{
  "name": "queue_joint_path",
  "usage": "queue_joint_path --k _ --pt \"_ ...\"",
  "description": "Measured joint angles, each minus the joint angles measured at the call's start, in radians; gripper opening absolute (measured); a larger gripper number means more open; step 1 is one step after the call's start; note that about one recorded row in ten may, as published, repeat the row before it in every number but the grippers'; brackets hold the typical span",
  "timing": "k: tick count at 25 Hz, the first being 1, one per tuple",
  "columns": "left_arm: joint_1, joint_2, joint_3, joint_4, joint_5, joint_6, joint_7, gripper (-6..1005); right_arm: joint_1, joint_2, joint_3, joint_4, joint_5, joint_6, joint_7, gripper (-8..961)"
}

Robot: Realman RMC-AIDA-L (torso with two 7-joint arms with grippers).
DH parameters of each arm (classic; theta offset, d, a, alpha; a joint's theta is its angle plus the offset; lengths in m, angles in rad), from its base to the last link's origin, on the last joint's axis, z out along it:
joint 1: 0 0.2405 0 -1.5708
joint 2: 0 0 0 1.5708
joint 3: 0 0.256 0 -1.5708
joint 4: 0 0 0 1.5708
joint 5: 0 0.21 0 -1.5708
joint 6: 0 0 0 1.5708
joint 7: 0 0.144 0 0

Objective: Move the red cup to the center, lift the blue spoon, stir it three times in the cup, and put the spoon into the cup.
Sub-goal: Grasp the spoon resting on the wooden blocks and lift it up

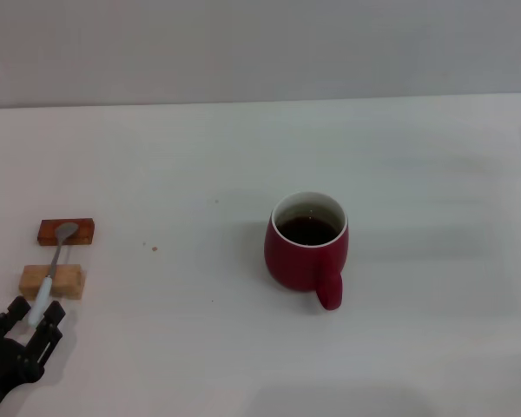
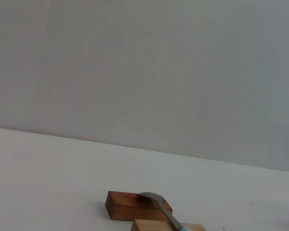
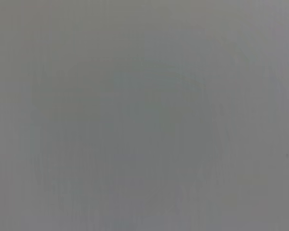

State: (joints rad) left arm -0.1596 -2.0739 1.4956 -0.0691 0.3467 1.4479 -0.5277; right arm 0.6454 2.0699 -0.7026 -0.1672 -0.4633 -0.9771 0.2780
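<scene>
The red cup (image 1: 306,252) stands on the white table near the middle, holding dark liquid, with its handle toward me. The blue spoon (image 1: 50,274) lies at the far left; its metal bowl rests on a dark-brown wooden block (image 1: 82,233), its neck crosses a light wooden block (image 1: 69,282), and its pale handle points toward me. My left gripper (image 1: 35,314) is open at the front left, its fingers on either side of the end of the spoon's handle. The left wrist view shows the spoon's bowl (image 2: 151,196) on the dark block (image 2: 127,206). My right gripper is out of view.
The white table (image 1: 200,156) stretches back to a grey wall. A small reddish speck (image 1: 154,249) lies between the blocks and the cup. The right wrist view shows only plain grey.
</scene>
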Motion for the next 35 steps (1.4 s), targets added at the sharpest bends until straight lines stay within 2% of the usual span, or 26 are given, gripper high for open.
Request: queue_joint_path --k 11,22,28,35 --pt "-0.002 0.000 0.000 0.001 0.000 -0.004 0.000 453 0.007 -0.001 0.000 0.000 0.000 0.000 0.000 589" --pt "-0.003 0.000 -0.001 0.000 0.000 -0.005 0.000 433 0.011 -0.001 0.000 0.000 0.000 0.000 0.000 589" --pt "-0.001 0.000 -0.005 0.000 0.000 -0.005 0.001 344 0.009 -0.001 0.000 0.000 0.000 0.000 0.000 589" --pt "-0.001 -0.001 -0.005 -0.001 0.000 -0.004 0.001 348 0.007 -0.001 0.000 0.000 0.000 0.000 0.000 588"
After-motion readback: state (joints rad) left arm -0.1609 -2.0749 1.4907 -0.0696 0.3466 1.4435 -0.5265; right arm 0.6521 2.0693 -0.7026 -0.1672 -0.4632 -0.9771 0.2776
